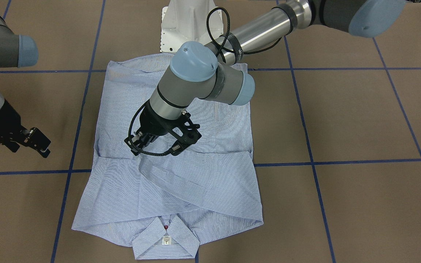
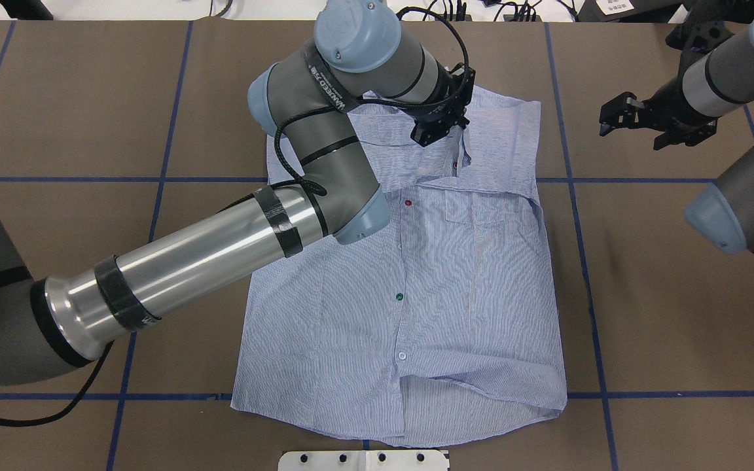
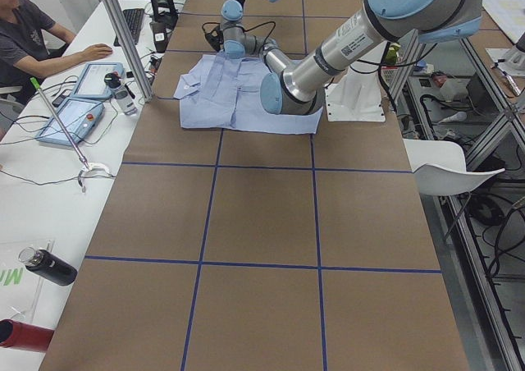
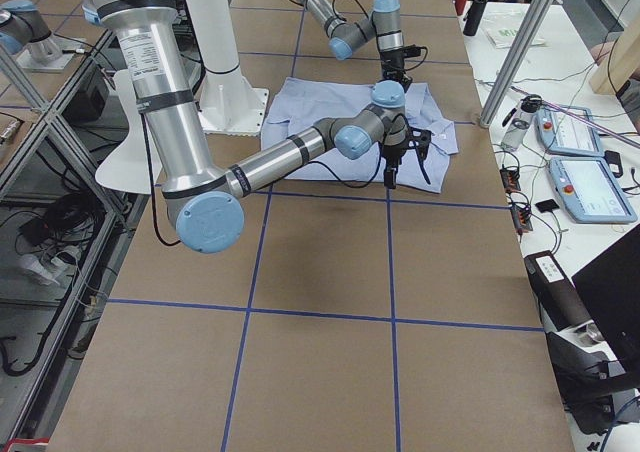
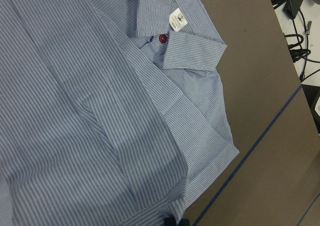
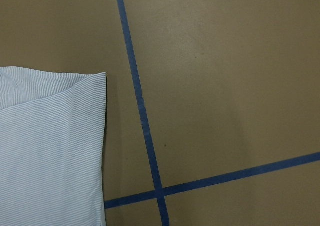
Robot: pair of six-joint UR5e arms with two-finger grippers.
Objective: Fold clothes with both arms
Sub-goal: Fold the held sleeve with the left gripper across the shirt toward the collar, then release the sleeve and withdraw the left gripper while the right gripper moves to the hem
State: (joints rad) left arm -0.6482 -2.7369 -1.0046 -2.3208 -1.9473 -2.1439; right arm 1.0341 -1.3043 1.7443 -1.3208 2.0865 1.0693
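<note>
Shirt (image 2: 455,281), pinstriped blue and white, lies flat and front up on the brown table (image 2: 665,294), one sleeve being drawn across its chest near the collar (image 1: 181,237). We see the left gripper (image 1: 139,140) poised over the shirt, shut on that sleeve. The right gripper (image 2: 619,114) hangs spread and empty beside the shirt.

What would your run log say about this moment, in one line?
stage: sleeve being folded in | shirt: flat on table, buttons up | left gripper: above shirt, shut on sleeve | right gripper: open, beside shirt, empty
</note>
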